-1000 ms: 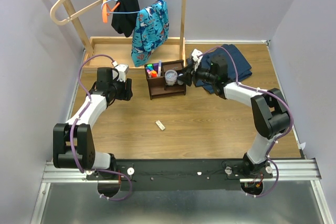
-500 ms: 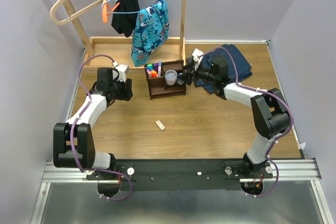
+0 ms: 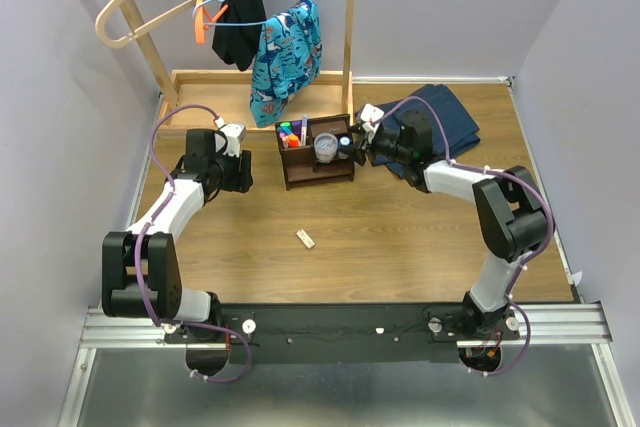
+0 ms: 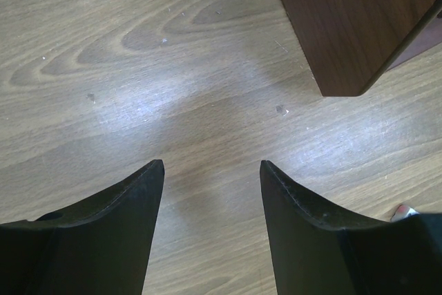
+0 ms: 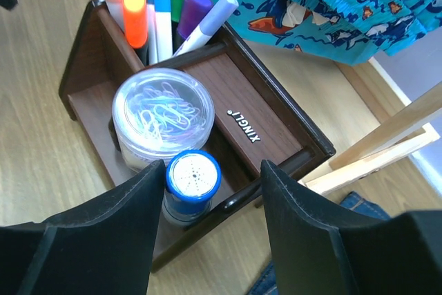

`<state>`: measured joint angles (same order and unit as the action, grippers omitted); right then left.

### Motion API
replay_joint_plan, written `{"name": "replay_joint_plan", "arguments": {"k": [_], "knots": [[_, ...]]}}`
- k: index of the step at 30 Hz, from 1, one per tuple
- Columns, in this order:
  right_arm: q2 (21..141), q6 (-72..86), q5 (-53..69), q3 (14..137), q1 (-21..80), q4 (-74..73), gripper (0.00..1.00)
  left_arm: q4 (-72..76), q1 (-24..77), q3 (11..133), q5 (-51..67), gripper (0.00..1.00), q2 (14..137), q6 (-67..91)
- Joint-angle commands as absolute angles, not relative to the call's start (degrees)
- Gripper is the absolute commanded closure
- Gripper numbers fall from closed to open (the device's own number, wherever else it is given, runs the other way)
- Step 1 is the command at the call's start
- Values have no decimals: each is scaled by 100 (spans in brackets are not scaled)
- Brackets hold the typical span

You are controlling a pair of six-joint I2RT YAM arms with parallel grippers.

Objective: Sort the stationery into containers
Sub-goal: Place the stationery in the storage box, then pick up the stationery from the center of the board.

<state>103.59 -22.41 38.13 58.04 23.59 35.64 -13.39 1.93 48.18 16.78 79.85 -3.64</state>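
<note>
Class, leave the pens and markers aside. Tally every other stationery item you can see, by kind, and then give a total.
clear round tub: 1
blue-capped bottle: 1
white eraser: 1
Total: 3

Overhead wide; wrist cams close, sharing organiser [image 3: 320, 175].

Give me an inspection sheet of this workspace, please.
Surface: wood-grain table, small specks.
Job's things: dark brown wooden organiser holds coloured markers, clear round tub of paper clips, blue-capped bottle; small white eraser loose on table.
Clutter: folded blue jeans.
Grippers: left gripper, jaws open, empty; right gripper, jaws open around bottle.
Cables: purple cables looped along both arms.
Surroundings: pale wooden rack, hanging clothes, lilac walls.
</note>
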Motion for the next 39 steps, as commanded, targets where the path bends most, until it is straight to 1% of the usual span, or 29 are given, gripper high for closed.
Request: {"name": "replay_joint_plan", "arguments": {"k": [1,8,13,15,19,23,27,29,32,33,34,35,36,37,39], "knots": [[10512,-3049,3937,5730,2399,3683,35,-1283,158,4808,1661,33,8060,-448],[10591,-3445,3894,5853,2399,3569,35,-1231,158,4869,1670,33,8156,-439],[10337,-3533,3999,5871,2400,3314,35,-1257,158,4957,1688,33,8174,-413],[10144,-3594,4043,5915,2400,2893,34,-1309,158,4992,1696,33,8130,-422],[9388,-3639,3912,5967,2399,1953,33,-1389,158,5019,1661,33,7885,-431],[8484,-3419,3718,6108,2400,261,32,-1450,158,4922,1714,33,7516,-361],[7807,-2920,3411,5986,2487,-912,32,-1529,158,4685,1872,33,7006,-238],[7551,-2489,3025,5724,2618,-1133,32,-1538,158,4474,2004,33,6672,-202],[7173,-2066,2401,5529,3171,-1335,32,-1582,158,4254,2039,33,6320,-219],[7111,-1987,2112,5276,3678,-1275,32,-1608,158,4219,2013,33,6250,-237],[7084,-1717,1439,5178,3944,-1187,32,-1626,158,4158,2013,33,6101,-255],[7127,-1575,1163,5116,4199,-1100,32,-1652,158,4140,2004,33,6039,-264],[7206,-1399,873,5028,4662,-1046,33,-1722,158,4131,1995,33,5986,-290],[7346,-884,218,5019,4876,-950,33,-1766,158,4105,1995,33,5881,-307],[7803,-275,-174,5045,5140,-704,33,-1889,158,4070,1882,33,5784,-343]]}}
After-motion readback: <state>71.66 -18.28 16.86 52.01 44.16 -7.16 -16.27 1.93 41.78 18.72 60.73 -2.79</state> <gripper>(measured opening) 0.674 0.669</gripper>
